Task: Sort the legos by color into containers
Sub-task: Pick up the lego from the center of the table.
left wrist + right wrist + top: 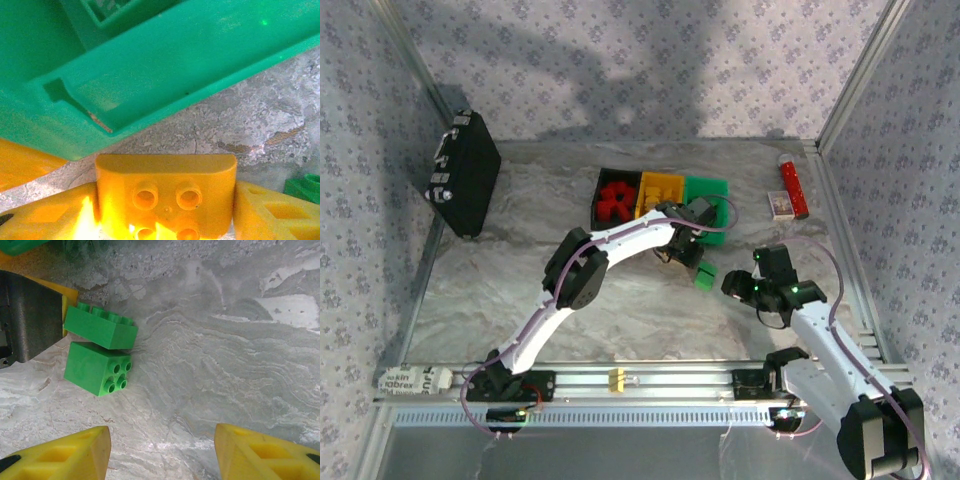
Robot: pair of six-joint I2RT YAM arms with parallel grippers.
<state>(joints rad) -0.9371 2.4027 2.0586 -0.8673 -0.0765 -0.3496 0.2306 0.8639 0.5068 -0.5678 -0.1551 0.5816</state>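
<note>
Your left pincer (165,220) clamps a yellow brick (165,172) by the green bin (165,60); your right pincer (162,452) gapes near two green bricks (95,367).

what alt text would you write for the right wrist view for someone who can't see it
A small green plastic lego brick lies on its side on the grey marbled table, studded face toward the camera, with a second green brick just behind it. The right gripper hangs open nearby, holding nothing.

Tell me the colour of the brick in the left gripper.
Yellow; the brick shows best in the left wrist view.
</note>
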